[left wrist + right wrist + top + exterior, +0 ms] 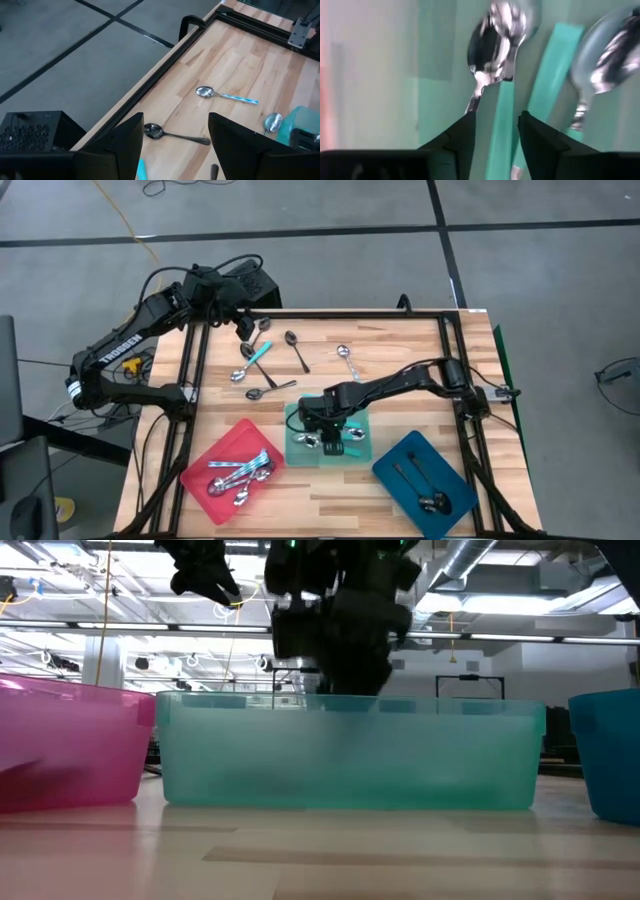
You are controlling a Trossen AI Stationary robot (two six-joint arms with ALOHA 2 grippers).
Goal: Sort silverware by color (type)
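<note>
Spoons with turquoise handles (501,55) lie right under the right claw (496,131), down inside the teal tray (296,442). The right claw hangs low in that tray. Its two dark fingers (465,135) stand a little apart, and no spoon is pinched between them. A turquoise handle shows in the gap just past the tips. A second spoon (607,55) with a shiny bowl lies beside the first one in the same tray. From the low view, the right arm's dark wrist (345,625) dips down behind the teal tray's front wall.

The red tray (205,465) sits just beside the teal tray, on its left. It holds a small pile of shiny silver spoons (240,477). The blue tray (395,470) sits on the other side of the teal tray, and it holds dark spoons (428,495).

More spoons lie loose on the wooden surface (400,345), toward the far edge. One more turquoise-handled spoon (250,362) is there, close to the left claw (245,330). A dark spoon (297,350) lies near it. A silver spoon (346,360) lies farther to the right, and another dark spoon (270,390) lies nearer the trays.

The left claw hovers over the far left part of the surface, above those loose spoons. Its fingers (240,145) are partly open, and they hold nothing.
</note>
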